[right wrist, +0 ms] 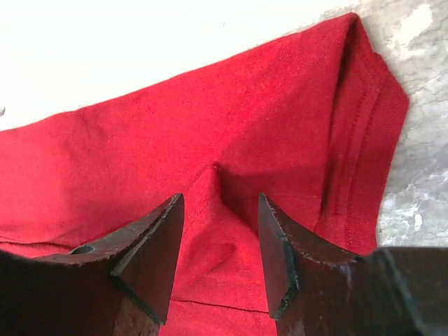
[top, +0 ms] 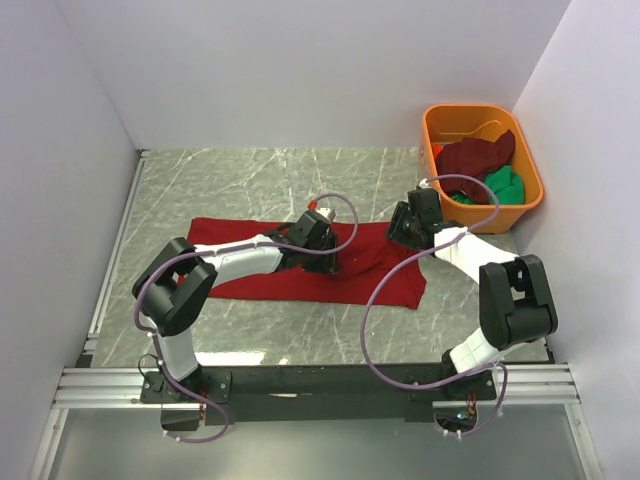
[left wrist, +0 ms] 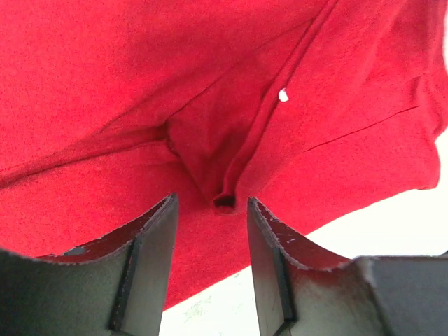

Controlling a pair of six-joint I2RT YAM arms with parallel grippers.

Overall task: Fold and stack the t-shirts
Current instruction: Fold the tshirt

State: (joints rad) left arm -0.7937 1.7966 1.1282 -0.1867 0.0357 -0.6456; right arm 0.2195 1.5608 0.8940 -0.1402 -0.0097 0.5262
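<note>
A bright red t-shirt (top: 370, 278) lies spread flat across the middle of the table. My left gripper (top: 325, 260) is low over its middle and stands open (left wrist: 211, 203); a small raised fold of the red cloth (left wrist: 224, 175) sits just ahead of the fingertips. At the shirt's right end, near a sleeve hem (right wrist: 364, 140), my right gripper (top: 400, 230) is also open (right wrist: 220, 199). A ridge of red cloth (right wrist: 217, 231) rises between its fingers without filling the gap. The dark maroon t-shirt (top: 478, 155) and the green t-shirt (top: 503, 185) lie crumpled in the tub.
An orange plastic tub (top: 533, 190) stands at the back right corner against the wall. White walls close in the grey marbled table (top: 250, 180) on three sides. A black rail (top: 330, 378) with both arm bases runs along the near edge.
</note>
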